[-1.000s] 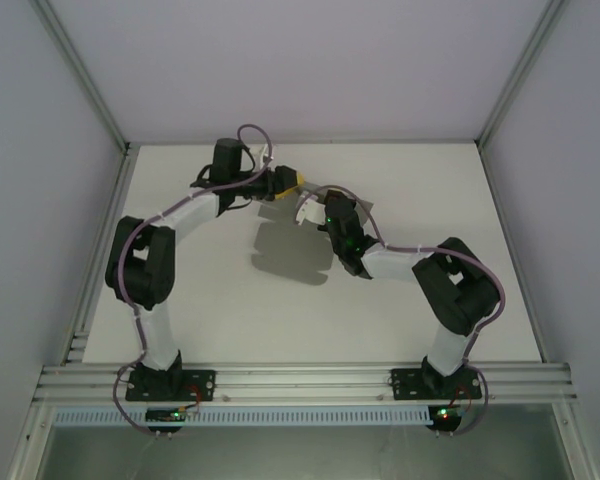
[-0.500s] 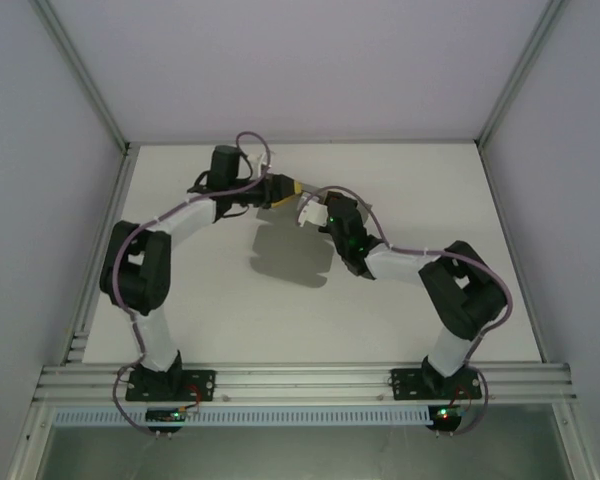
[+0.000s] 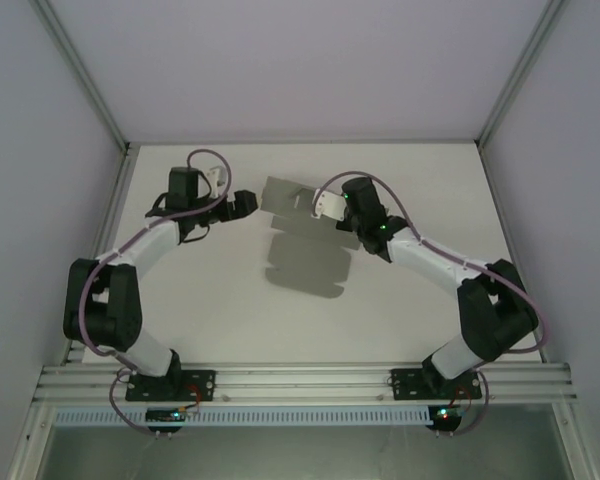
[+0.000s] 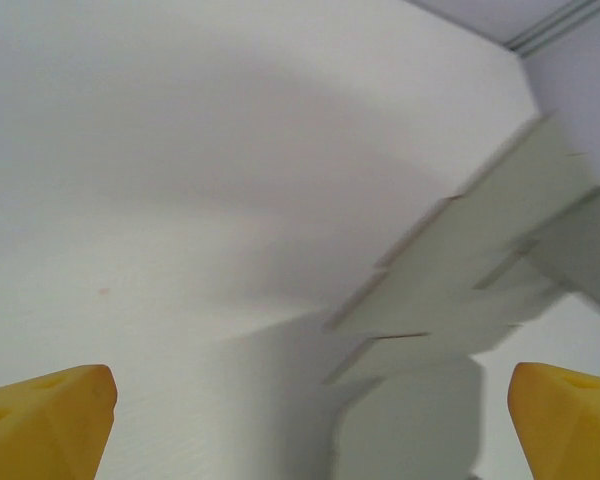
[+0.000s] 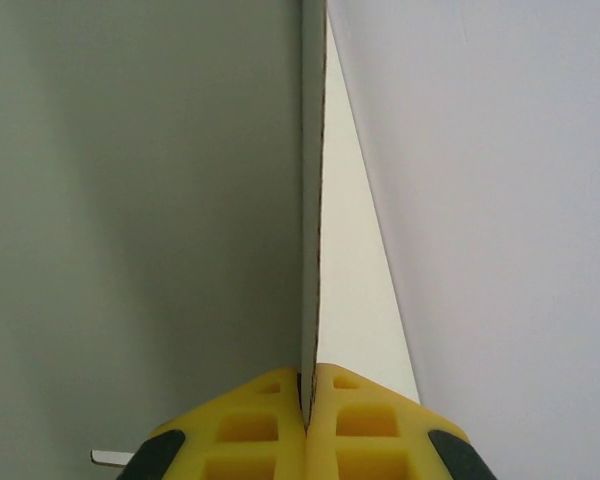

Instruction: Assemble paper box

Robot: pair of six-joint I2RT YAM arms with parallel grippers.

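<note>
Low in the right wrist view, our right gripper [image 5: 308,415] is clenched on the thin edge of the paper box [image 5: 130,200]. The flat grey sheet is held above the table [image 3: 210,310] at upper centre of the top view, probably to keep its flaps free for folding. Our left gripper [image 3: 244,201] hangs released just left of it. A second ago it met the sheet, and it has since drawn away leftward.

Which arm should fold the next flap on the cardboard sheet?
Probably left: the left gripper is open, free beside the paper box; the right gripper is shut on it, holding it up.
</note>
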